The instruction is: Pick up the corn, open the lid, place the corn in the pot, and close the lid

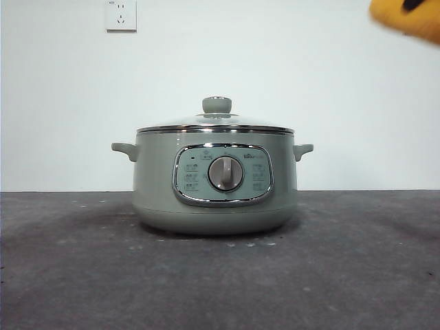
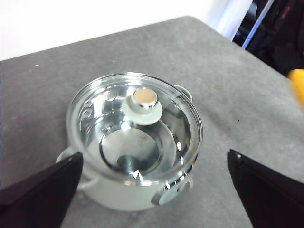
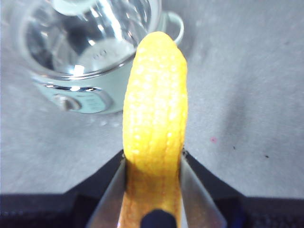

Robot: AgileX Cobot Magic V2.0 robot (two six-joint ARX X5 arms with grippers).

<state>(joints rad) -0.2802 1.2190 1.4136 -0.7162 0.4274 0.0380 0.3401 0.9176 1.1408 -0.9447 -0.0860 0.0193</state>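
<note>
**Corn in hand, lid not yet lifted**

My right hand pinches the corn in the air, beside and above the pot on the counter. The lid sits closed; my left hand hovers spread above it. Opening, dropping in and closing remain

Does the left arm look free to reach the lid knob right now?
Probably yes: the left gripper hangs open above the lid, nothing covers its knob, and the corn sits off to the side.

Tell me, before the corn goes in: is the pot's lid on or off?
On. The lid sits level on the pot rim, knob up; left gripper hovers open above it.
</note>
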